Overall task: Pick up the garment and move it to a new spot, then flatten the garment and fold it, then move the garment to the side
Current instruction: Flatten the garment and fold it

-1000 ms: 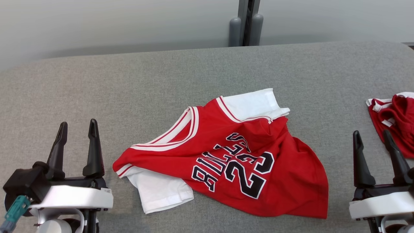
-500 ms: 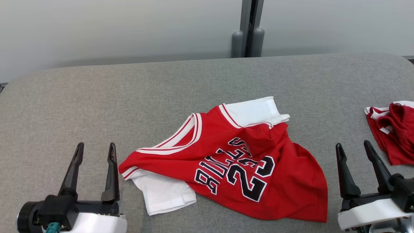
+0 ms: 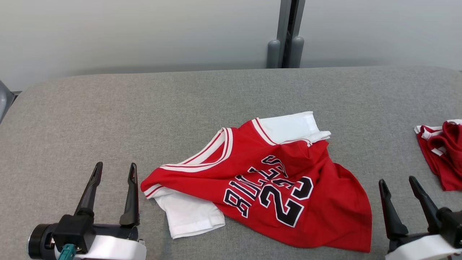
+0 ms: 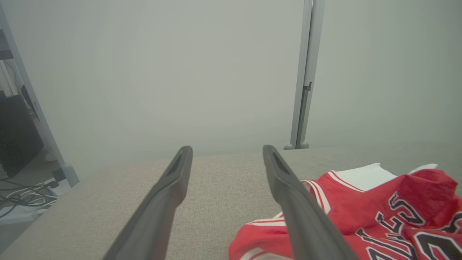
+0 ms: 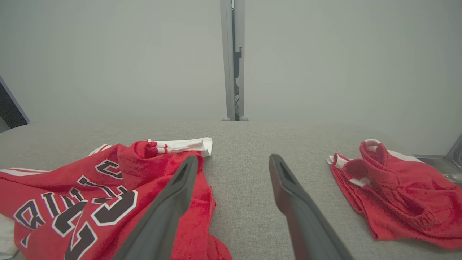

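The garment [image 3: 267,187] is a red jersey with white trim, white sleeves and black lettering, lying crumpled on the grey table [image 3: 202,104] near the middle. It also shows at the right of the left wrist view as the garment [image 4: 379,216] and at the left of the right wrist view as the garment [image 5: 90,202]. My left gripper [image 3: 114,169] hovers open just left of the jersey's near-left corner, holding nothing. To the jersey's right, the right gripper [image 3: 397,184] is open and empty too. The left gripper [image 4: 227,151] and right gripper [image 5: 232,160] show spread fingers.
A second red cloth with white trim [image 3: 442,151] lies bunched at the table's right edge, also seen as the red cloth [image 5: 400,187]. A grey post [image 3: 287,34] stands behind the table against a pale wall. Cables [image 4: 21,198] lie on the floor to the left.
The head view has tilted and shifted, so the whole scene sits lower and further right. Both grippers stand lower in the picture, still open; the jersey lies as before.
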Tool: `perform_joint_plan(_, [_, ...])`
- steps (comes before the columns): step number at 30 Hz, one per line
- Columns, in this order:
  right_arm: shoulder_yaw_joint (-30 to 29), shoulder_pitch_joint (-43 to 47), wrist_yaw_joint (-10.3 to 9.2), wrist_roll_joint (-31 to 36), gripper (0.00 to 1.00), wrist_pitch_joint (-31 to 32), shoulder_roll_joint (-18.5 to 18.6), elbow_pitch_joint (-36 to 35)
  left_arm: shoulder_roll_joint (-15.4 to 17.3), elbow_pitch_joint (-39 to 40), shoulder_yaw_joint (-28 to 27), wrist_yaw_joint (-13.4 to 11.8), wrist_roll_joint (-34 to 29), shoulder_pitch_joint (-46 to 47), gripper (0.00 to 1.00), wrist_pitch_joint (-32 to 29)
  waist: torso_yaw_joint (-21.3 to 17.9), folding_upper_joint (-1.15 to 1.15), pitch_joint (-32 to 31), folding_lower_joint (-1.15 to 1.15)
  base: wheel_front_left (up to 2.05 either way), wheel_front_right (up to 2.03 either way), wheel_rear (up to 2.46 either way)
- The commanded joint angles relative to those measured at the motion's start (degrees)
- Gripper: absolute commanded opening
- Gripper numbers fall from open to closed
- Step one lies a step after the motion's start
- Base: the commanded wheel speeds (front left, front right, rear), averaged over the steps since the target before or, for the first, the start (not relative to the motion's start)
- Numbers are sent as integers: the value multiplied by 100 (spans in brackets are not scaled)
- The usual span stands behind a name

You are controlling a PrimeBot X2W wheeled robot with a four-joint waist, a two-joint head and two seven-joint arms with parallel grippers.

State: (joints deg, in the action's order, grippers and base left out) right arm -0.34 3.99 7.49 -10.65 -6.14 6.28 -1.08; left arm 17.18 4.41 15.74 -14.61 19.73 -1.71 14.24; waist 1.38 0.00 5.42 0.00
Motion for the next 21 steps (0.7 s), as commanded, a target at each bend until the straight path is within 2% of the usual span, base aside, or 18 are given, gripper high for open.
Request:
perform_joint_plan(1, [-52, 159, 1, -21, 100, 51, 120, 54, 0, -36, 21, 33, 9, 116, 100, 19, 33, 0, 10, 0, 0, 0, 0])
perform_joint_plan(6, [-37, 636, 1, -81, 100, 216, 327, 153, -30, -43, 70, 32, 24, 179, 100, -5, 87, 0, 130, 0, 0, 0, 0])
perform_joint_plan(13, [571, 1028, 1, -322, 100, 369, 539, 301, -63, -64, 96, 1, 17, 297, 100, -6, 63, 0, 357, 0, 0, 0, 0])
perform_joint_plan(21, [835, 254, 1, -204, 100, 44, 602, 688, -118, -116, 140, 11, 18, 479, 100, 16, 4, 0, 621, 0, 0, 0, 0])
